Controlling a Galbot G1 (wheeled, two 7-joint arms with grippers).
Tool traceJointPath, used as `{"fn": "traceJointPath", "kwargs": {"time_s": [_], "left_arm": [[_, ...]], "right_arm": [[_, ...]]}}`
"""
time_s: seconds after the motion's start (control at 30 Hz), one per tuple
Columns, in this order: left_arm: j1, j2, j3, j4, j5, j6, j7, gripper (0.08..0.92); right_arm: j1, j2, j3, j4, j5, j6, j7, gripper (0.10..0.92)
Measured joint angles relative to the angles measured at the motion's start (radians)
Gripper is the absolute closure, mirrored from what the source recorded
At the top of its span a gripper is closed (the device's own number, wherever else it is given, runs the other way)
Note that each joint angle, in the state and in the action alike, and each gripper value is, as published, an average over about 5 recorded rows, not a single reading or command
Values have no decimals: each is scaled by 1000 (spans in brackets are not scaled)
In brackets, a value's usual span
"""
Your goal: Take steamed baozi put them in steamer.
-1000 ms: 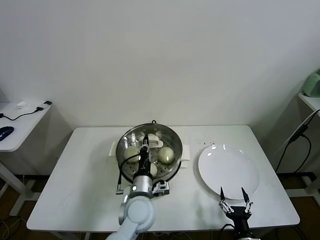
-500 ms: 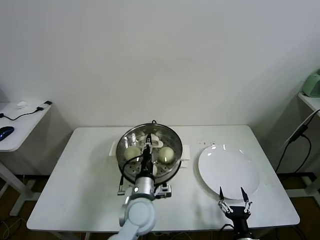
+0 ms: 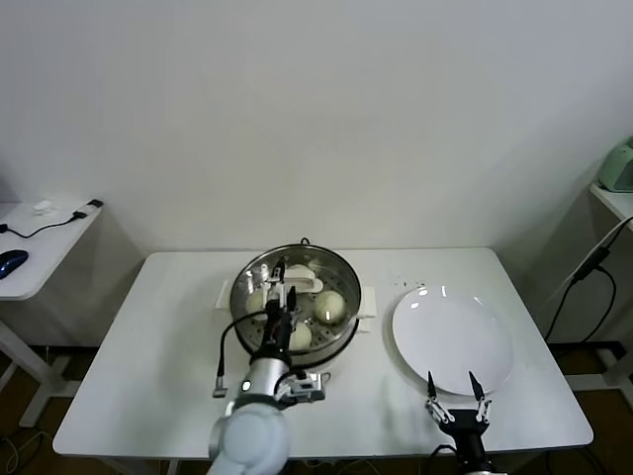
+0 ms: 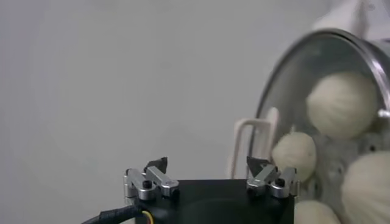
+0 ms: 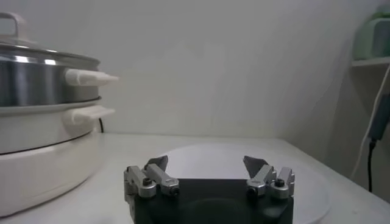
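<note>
The steamer (image 3: 339,272) stands mid-table on its cream base. Four baozi show inside it: one at the left (image 3: 258,300), one at the right (image 3: 330,306), one at the front (image 3: 302,337), one at the back. My left gripper (image 3: 282,275) is open and empty, raised over the steamer's left half. In the left wrist view its jaws (image 4: 207,165) are wide apart, and several baozi (image 4: 341,103) lie in the steamer (image 4: 263,125) off to one side. My right gripper (image 3: 450,386) is open and empty at the plate's front edge; it also shows in the right wrist view (image 5: 207,163).
A flat white plate (image 3: 452,339) lies to the right of the steamer and shows bare in the right wrist view (image 5: 244,159). A side table (image 3: 40,247) with a cable and a mouse stands far left. A shelf with a green appliance (image 3: 618,166) is far right.
My left arm has shifted left and its gripper has opened over the steamer, empty. The front baozi now shows more. The right arm has barely moved.
</note>
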Motion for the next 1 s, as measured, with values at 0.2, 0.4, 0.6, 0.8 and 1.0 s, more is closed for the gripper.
{"fn": "traceJointPath", "kwargs": {"time_s": [0.2,0.4,0.6,0.8,1.0], "left_arm": [[52,3,-131,-79,-310,-96,-91,177],[114,16,-338,-107,-711,-195,-156,177],[208,54,-501,-76,-1102,-287,-174,177],[296,86,-566,2,-1368,-410,-171,177],[352,98,-580,91,-1505,-521,-164,177]], "right_arm": [[-5,-16,-20,10,18,29,15,203],[-5,-51,-45,17,33,53,32,203],[5,-78,-55,13,47,78,32,203],[15,-91,-63,2,67,100,28,203],[16,-94,-63,-8,82,108,35,203]]}}
